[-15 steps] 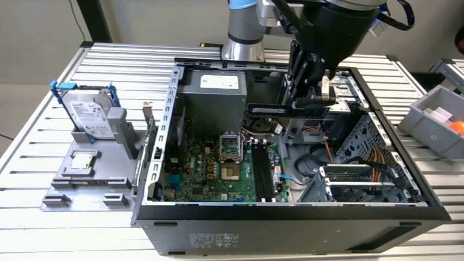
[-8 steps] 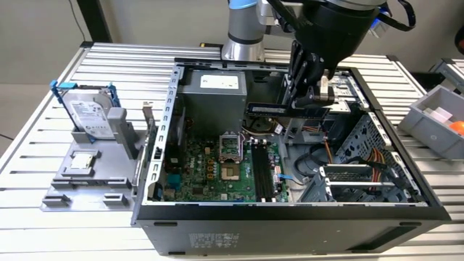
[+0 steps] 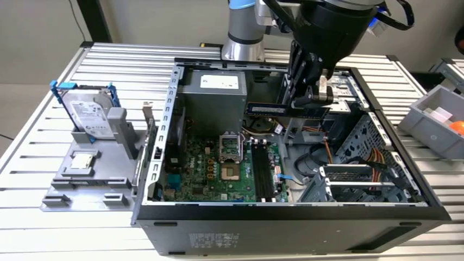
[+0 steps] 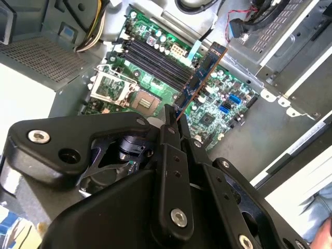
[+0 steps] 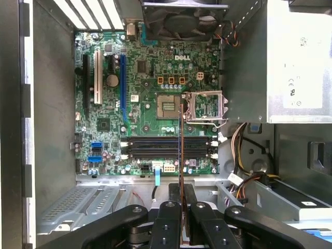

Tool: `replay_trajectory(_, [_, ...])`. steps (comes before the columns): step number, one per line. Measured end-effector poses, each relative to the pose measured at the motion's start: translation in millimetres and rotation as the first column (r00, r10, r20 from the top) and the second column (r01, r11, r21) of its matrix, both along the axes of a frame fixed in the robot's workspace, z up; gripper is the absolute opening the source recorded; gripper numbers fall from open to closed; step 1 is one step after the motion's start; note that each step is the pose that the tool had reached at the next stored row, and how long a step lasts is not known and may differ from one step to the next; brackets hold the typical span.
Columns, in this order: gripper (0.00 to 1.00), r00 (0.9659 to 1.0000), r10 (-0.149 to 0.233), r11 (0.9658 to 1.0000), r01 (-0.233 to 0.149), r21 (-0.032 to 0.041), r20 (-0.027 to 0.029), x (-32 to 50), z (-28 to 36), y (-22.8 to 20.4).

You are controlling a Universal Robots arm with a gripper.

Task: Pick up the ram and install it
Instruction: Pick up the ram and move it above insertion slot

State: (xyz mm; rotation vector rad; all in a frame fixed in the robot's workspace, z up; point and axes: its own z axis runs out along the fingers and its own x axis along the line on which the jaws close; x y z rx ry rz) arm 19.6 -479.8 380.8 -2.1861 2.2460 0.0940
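My gripper [image 3: 309,104] hangs over the open computer case [image 3: 290,209] and is shut on the ram [image 3: 265,109], a long thin stick that juts sideways toward the exterior view's left, above the motherboard [image 3: 210,166]. In the second wrist view the ram [image 4: 203,77] reaches out from the fingertips [image 4: 169,118] over the board. The first wrist view shows the ram [image 5: 181,148] edge-on, crossing the black memory slots [image 5: 168,147], with the gripper [image 5: 181,196] shut on it. The slots [image 3: 262,171] lie well below the stick.
A silver hard drive in a blue frame [image 3: 91,114] and a small processor chip [image 3: 82,160] sit on a grey fixture at the exterior view's left. The power supply [image 3: 214,92], cables [image 3: 370,163] and drive cage stand inside the case. A grey bin [image 3: 438,122] is at the right.
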Motion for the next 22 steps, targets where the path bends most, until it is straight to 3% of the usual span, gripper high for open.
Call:
replay_trajectory(1, [0.0, 1.0, 0.0, 1.0, 0.0, 0.0, 0.0012, 0.0, -0.3, 0.0])
replay_trajectory(2, [0.0, 1.0, 0.0, 1.0, 0.0, 0.0, 0.0067, -0.2, -0.8, 0.1])
replay_trajectory(4, [0.0, 0.9997, 0.0, 1.0, 0.0, -0.0002, 0.0259, -0.7, -1.8, 0.0])
replay_trajectory(5, [0.0, 0.9996, 0.0, 1.0, 0.0, -0.0002, 0.0293, -0.9, -2.3, 0.0])
replay_trajectory(11, [0.0, 0.9995, -0.005, 1.0, 0.005, -0.0001, 0.0297, -3.3, -3.6, 0.1])
replay_trajectory(17, [0.0, 0.9976, -0.063, 0.998, 0.063, -0.0002, 0.0297, -4.1, -4.2, 0.1])
replay_trajectory(22, [0.0, 0.9976, -0.063, 0.998, 0.063, -0.0002, 0.0297, -4.1, -4.2, 0.1])
